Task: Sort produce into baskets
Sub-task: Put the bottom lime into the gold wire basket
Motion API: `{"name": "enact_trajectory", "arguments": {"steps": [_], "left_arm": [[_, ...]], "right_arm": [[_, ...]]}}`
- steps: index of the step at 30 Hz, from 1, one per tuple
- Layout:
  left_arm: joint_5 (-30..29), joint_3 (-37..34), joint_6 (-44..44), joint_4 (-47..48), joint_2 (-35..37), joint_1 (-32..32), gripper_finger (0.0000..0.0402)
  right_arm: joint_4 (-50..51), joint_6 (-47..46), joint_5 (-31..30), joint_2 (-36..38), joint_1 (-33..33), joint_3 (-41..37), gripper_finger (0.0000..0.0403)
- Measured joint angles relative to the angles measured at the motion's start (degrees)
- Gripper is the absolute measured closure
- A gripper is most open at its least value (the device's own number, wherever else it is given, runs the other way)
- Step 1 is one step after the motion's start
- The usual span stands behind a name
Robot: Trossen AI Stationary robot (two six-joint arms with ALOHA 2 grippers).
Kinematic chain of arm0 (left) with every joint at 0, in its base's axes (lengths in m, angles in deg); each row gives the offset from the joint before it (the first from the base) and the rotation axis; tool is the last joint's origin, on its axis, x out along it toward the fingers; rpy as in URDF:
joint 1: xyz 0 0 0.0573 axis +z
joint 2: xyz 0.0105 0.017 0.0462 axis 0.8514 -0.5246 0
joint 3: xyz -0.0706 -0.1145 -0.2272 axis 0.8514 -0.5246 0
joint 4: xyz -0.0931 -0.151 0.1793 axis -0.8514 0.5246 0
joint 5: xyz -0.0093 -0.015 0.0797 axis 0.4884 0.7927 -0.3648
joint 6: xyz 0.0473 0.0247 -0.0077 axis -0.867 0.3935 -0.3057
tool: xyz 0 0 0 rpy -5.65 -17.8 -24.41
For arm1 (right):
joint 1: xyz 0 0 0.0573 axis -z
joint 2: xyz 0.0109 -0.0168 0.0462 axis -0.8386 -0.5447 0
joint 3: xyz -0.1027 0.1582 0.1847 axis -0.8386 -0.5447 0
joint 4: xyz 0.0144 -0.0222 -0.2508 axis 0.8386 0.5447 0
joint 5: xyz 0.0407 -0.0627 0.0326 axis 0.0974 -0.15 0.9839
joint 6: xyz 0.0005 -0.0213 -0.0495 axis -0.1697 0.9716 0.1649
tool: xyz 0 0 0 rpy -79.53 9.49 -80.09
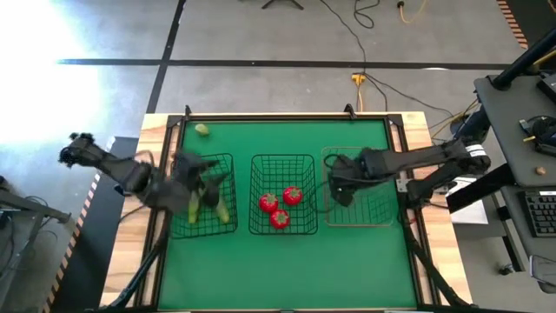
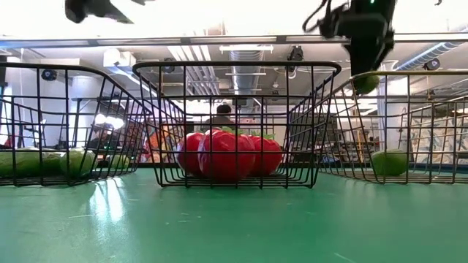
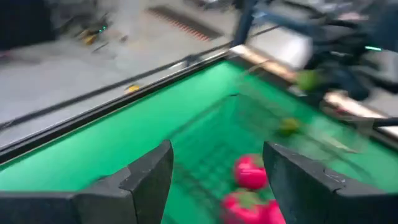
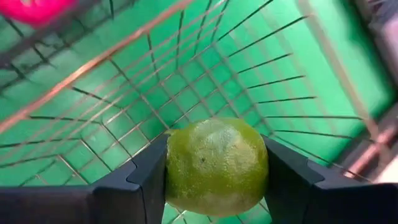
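Observation:
My right gripper (image 4: 216, 174) is shut on a yellow-green lime (image 4: 217, 165) above the tan wire basket (image 1: 382, 213) at the table's right. A second lime (image 2: 390, 162) lies on that basket's floor. A third lime (image 1: 201, 129) lies on the green mat at the far left. Three red tomatoes (image 1: 280, 207) lie in the middle black basket (image 1: 282, 161). Two green cucumbers (image 1: 221, 209) lie in the left black basket (image 1: 228, 161). My left gripper (image 3: 217, 180) is open and empty above the left basket. My right gripper pinches the lime by two opposite sides (image 4: 177, 168) between its two fingers (image 4: 143, 180). The fingers come from above, pointing down into the tan basket. The lime (image 2: 365, 82) hangs clear of the basket's floor, near the height of its rim.
The three baskets stand in a row across the mat's middle. Bare green mat (image 1: 287, 278) lies near the front edge and behind the baskets. A black frame (image 1: 287, 116) borders the mat.

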Motion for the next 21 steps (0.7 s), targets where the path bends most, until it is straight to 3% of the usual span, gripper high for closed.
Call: {"name": "enact_trajectory", "arguments": {"steps": [8,14,21], "left_arm": [[20.1,0.0,-8.4,5.8,1.1,27.2,0.017],[29.9,-0.1,-17.8,5.8,-1.2,42.0,0.017],[37.6,-0.1,-24.9,5.9,-2.7,57.2,0.017]], "right_arm": [[-13.2,5.2,12.4,0.0,5.9,-12.6,0.0204],[-19.8,2.1,14.2,0.0,6.1,-20.0,0.0202],[-23.2,-0.3,12.7,0.2,6.5,-22.7,0.0197]]}}
